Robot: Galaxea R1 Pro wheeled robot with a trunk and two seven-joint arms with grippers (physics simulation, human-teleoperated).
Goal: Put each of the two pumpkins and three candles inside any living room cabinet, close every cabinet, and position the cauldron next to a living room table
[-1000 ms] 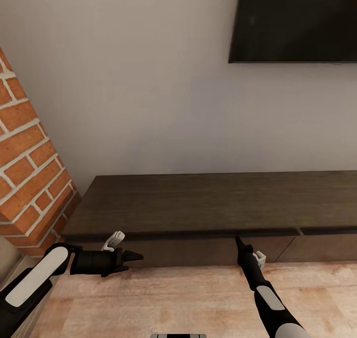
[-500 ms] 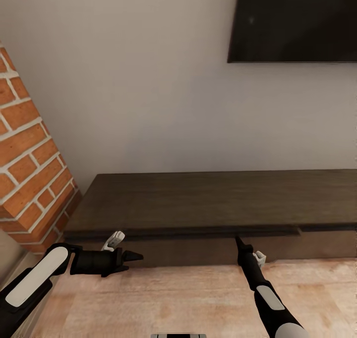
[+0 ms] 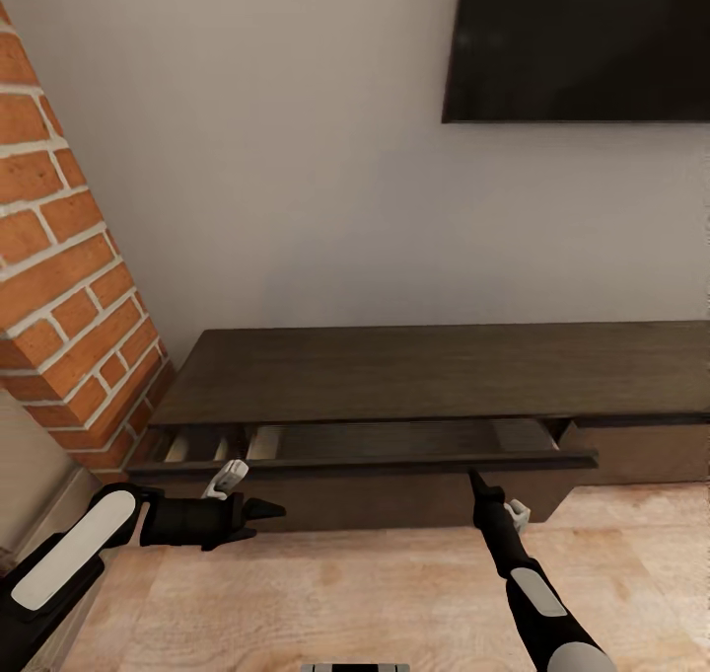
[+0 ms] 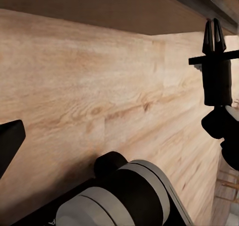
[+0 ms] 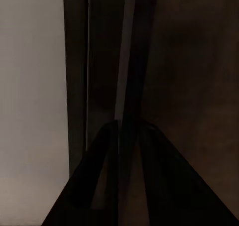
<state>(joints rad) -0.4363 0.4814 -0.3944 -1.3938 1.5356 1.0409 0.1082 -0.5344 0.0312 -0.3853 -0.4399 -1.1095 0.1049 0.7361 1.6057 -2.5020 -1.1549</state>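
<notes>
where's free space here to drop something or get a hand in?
Bare: the cabinet top, from the brick column rightward under the TV, and the wood floor between the arms. Tight: the drawer is only partly open, and the right hand sits at its front edge.

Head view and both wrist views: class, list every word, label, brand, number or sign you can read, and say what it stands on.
None: no readable text in any of the views.
The dark screen on the wall is blank.
The cabinet, its partly open drawer, the brick column and the wooden floor carry no labels.
The left hand and right hand show no markings.
</notes>
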